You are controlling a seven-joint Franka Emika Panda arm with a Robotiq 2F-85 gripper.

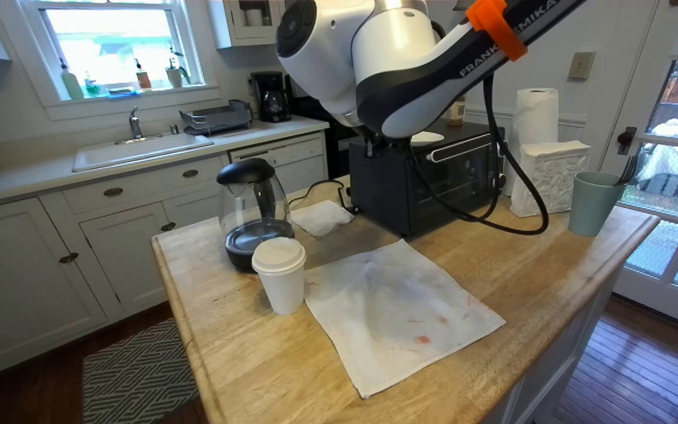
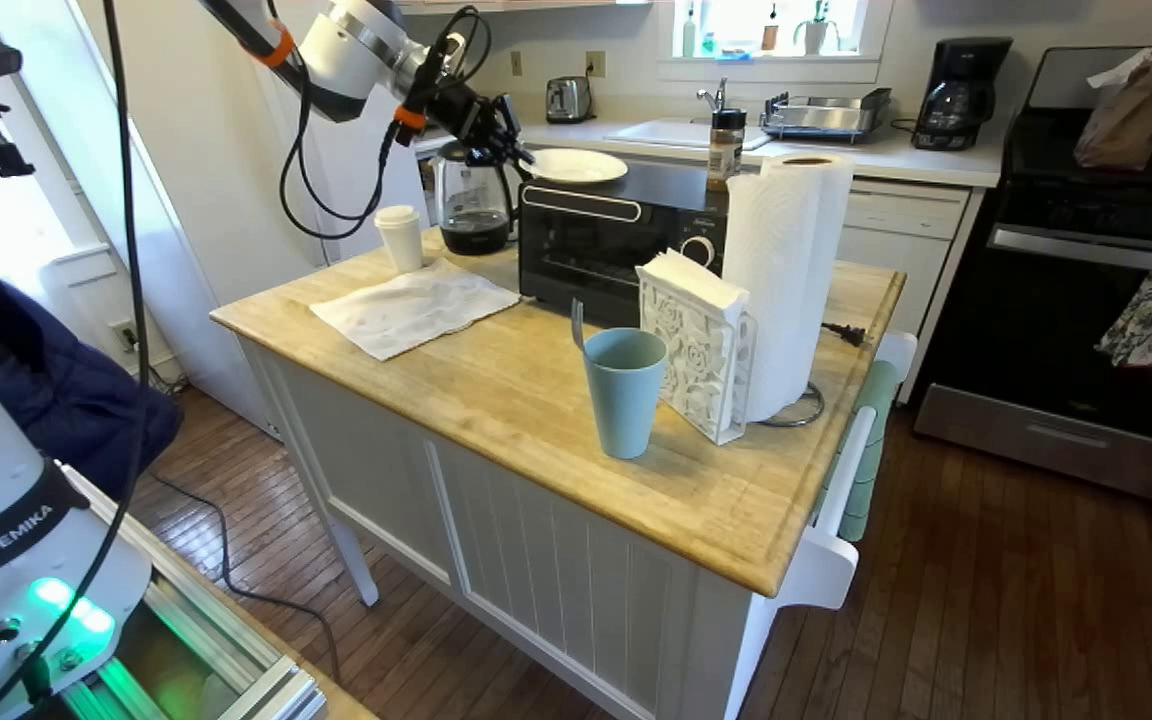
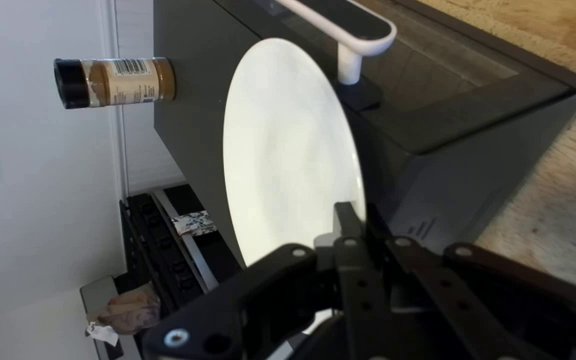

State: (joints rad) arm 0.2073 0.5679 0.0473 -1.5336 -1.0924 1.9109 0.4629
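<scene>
A white plate (image 3: 288, 150) fills the middle of the wrist view. It also shows at the top of the black toaster oven (image 2: 576, 250) in both exterior views, as the plate (image 2: 576, 166) and partly hidden as the plate (image 1: 427, 138). My gripper (image 3: 362, 222) is closed around the plate's near rim, one finger over the upper face and the other under it. The gripper (image 2: 526, 158) also shows at the plate's edge in an exterior view. Whether the plate rests on the oven or is slightly raised I cannot tell. A spice jar (image 3: 115, 82) stands on the oven beyond the plate.
The oven handle (image 3: 353, 30) juts out beside the plate. A glass kettle (image 1: 256, 218), white paper cup (image 1: 280, 277) and stained cloth (image 1: 398, 312) are on the wooden table. A green cup (image 2: 626, 395), napkin holder (image 2: 696, 345) and paper towel roll (image 2: 786, 290) stand at another side.
</scene>
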